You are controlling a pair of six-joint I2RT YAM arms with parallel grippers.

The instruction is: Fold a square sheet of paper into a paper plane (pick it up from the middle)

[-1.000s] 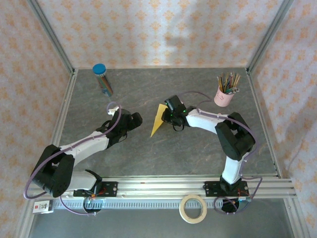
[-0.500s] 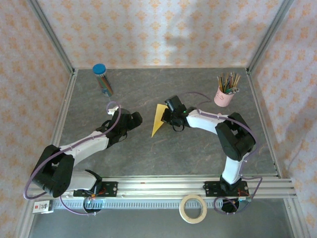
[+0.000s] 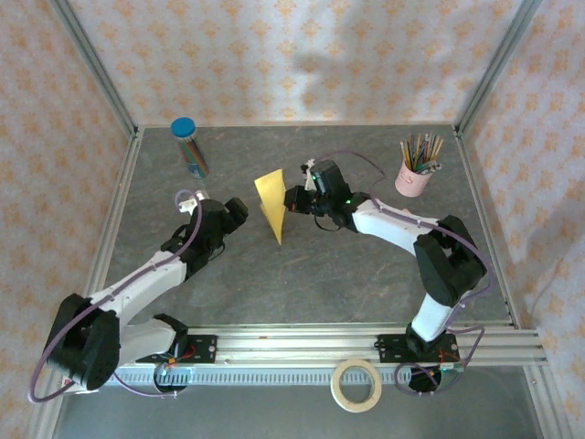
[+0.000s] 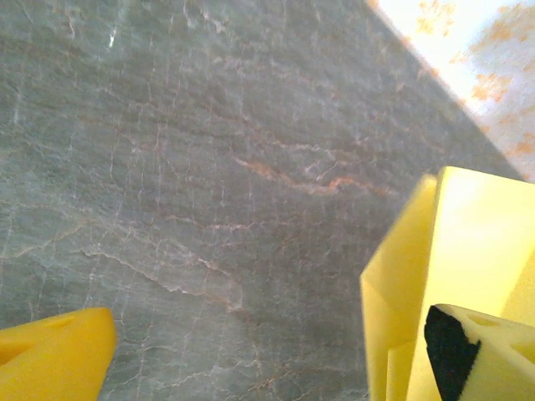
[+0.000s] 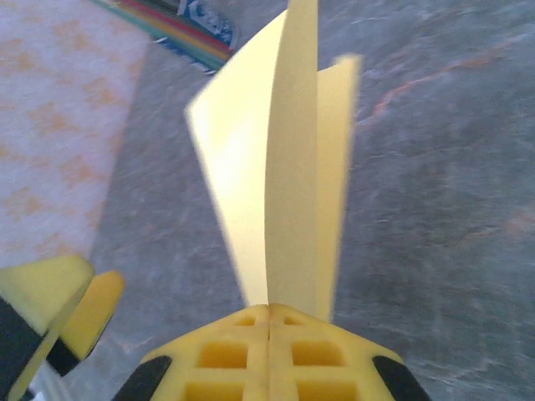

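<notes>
- Grey marbled table [image 3: 366, 274], walled by patterned panels [image 3: 274, 55]
- The paper plane [image 3: 271, 206] stands on edge over the table's middle, between the two grippers, its sharp point toward the arm bases
- The right gripper [image 3: 291, 199] has its fingers pressed together, pinching the plane's fold
- The left gripper [image 3: 236, 212], fingers spread wide, sits just beside the plane

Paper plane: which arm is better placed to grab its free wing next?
Left, probably. The left gripper stands open right beside the paper plane, while the right gripper is shut on the plane's edge and can't regrip without dropping it.
</notes>
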